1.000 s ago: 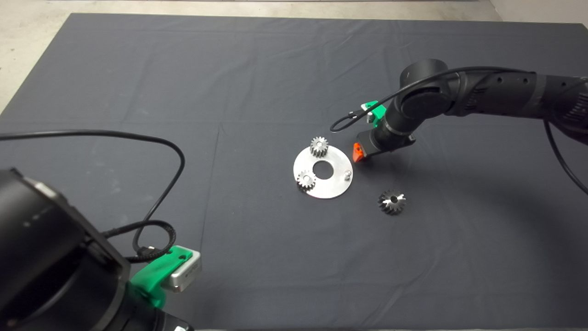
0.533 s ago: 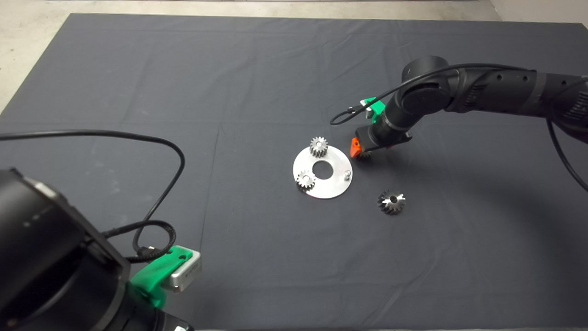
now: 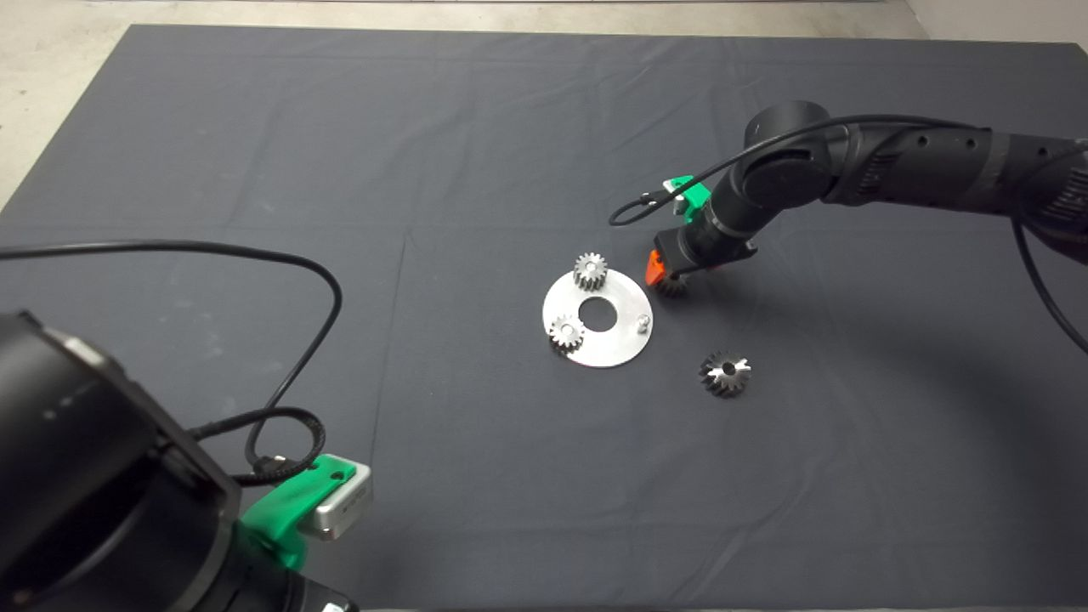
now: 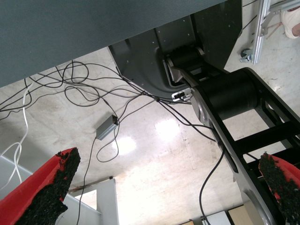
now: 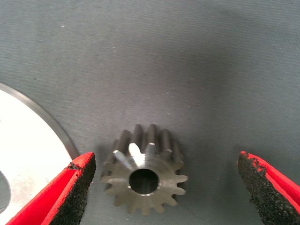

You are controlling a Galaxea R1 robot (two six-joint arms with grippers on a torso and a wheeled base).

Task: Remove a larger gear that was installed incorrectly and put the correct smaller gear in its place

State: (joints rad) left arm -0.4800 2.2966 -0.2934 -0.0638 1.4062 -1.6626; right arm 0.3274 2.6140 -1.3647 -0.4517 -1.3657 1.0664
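The smaller gear (image 3: 672, 285), dark grey with short teeth, lies on the mat just beyond the right rim of the round silver plate (image 3: 625, 297). My right gripper (image 3: 665, 274) hovers right over it, open. In the right wrist view the smaller gear (image 5: 144, 174) lies flat between the two spread fingers (image 5: 70, 192), nearer one of them, and touches neither. The larger gear (image 3: 725, 372), shiny with flared teeth, lies on the mat to the front right of the plate. My left gripper (image 4: 168, 159) is parked at the lower left, open and empty.
The plate carries two small light-silver gears (image 3: 589, 270) (image 3: 566, 332), a bare peg (image 3: 643, 321) near its right rim and a centre hole. The plate's edge shows in the right wrist view (image 5: 28, 140). A black cable (image 3: 323, 280) loops over the mat at the left.
My right gripper has drawn back a little toward the far side, away from the plate's peg. The smaller gear, hidden under it before, now shows beneath it. The left arm has not moved.
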